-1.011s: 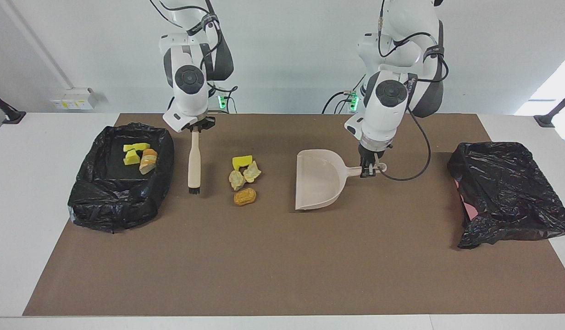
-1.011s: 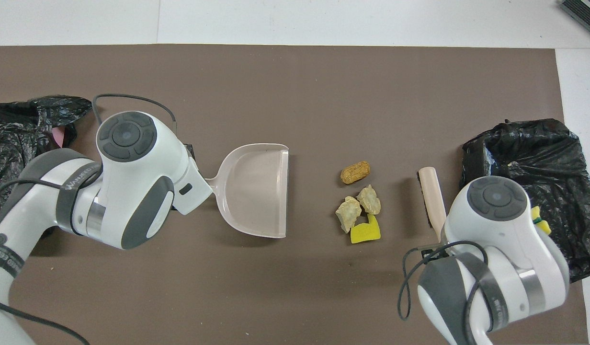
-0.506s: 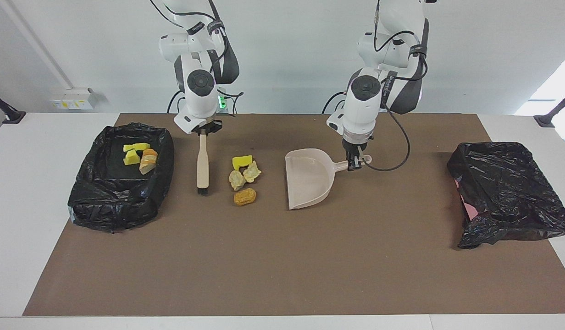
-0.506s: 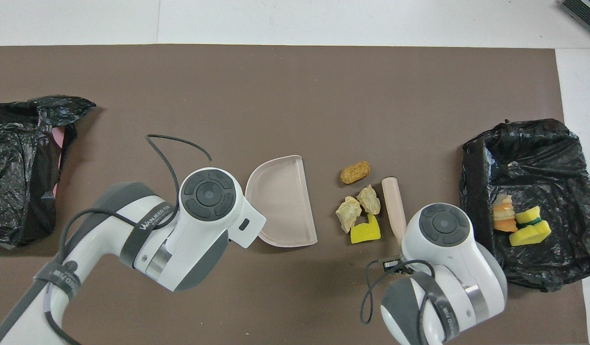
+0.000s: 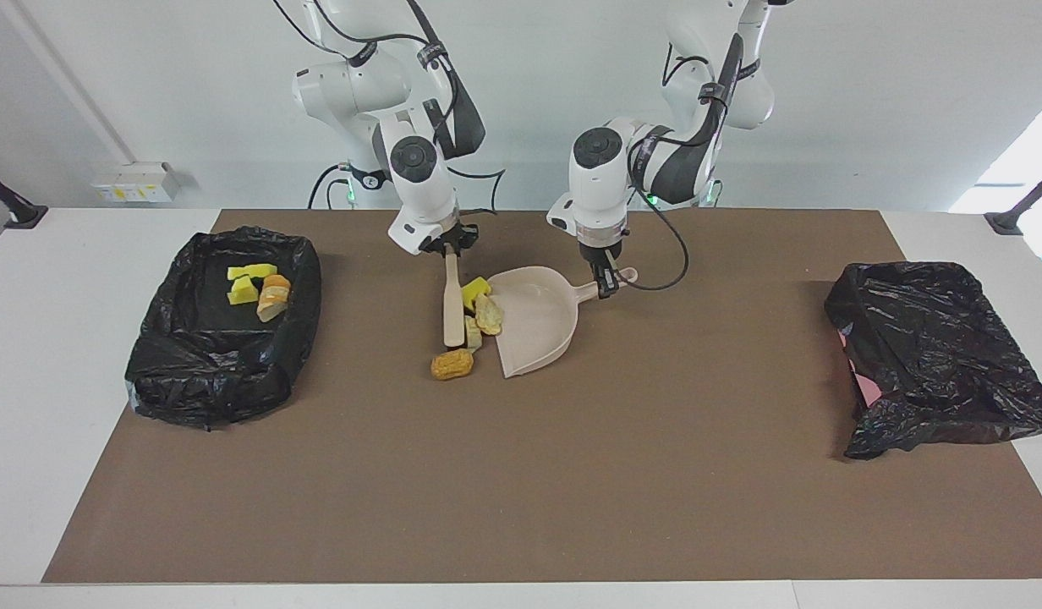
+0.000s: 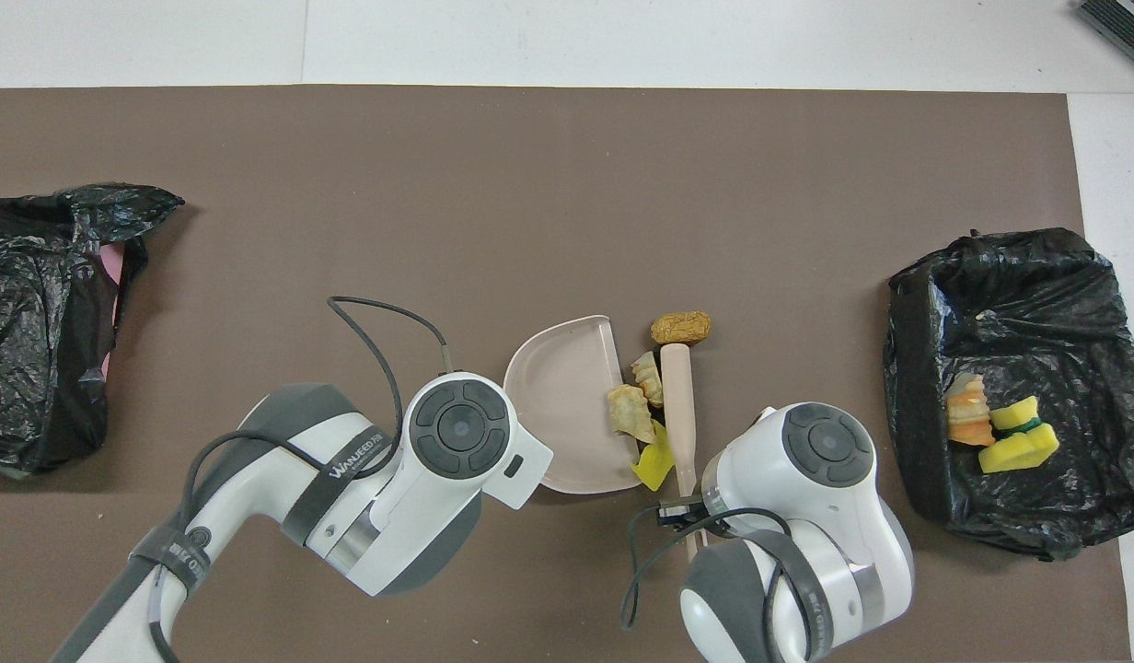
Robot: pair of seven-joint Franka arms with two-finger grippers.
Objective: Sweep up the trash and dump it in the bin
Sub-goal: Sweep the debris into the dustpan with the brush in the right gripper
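Trash (image 5: pixel 253 288) (image 6: pixel 1000 428) chunks in black-lined bin (image 5: pixel 161 372) (image 6: pixel 908 368), dustpan (image 5: pixel 538 334) (image 6: pixel 558 414) mouth touching more

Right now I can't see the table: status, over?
Right hand shut on brush; left hand shut on dustpan. Three chunks at the pan's lip, orange-brown chunk outside. Nothing blocking.

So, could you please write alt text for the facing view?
The right gripper holds a brush pressing foam chunks against the dustpan that the left gripper holds by its handle. One orange-brown chunk lies outside; a black-lined bin holds more.
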